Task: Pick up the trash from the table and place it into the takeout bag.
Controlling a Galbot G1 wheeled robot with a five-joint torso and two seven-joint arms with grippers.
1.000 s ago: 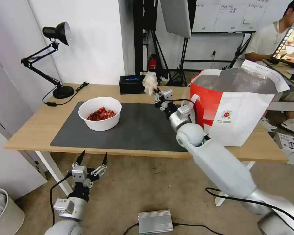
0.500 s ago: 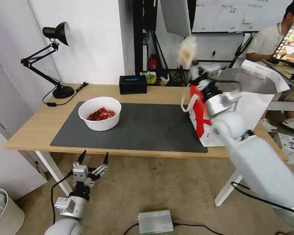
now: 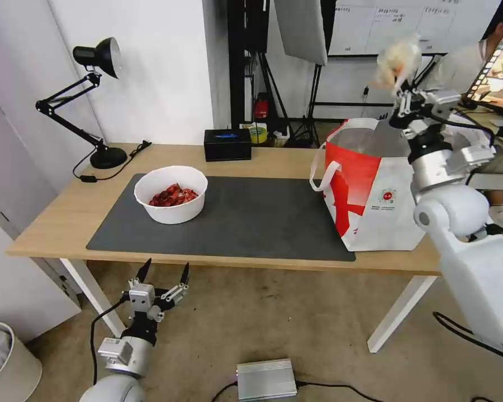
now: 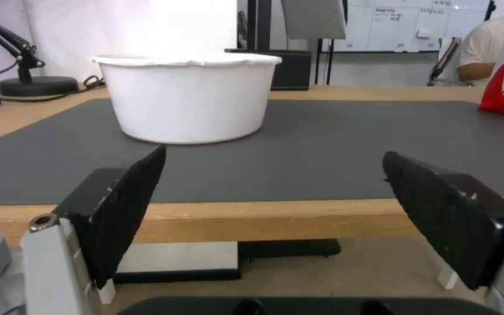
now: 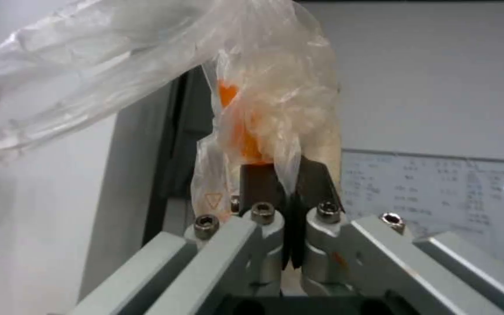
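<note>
The left gripper (image 3: 164,272) hangs low in front of the table (image 3: 56,218), just above the height of its top, jaws spread wide and holding nothing. On the dark mat (image 3: 251,218) sits the white bowl (image 3: 171,194) with red shells inside. Farther right, the takeout bag (image 3: 374,190) stands open at the table's right end. Above the bag's far right side, the right gripper (image 3: 399,92) is raised high, jaws pinched tight on the small clear bag (image 3: 398,58) with its beige lump.
</note>
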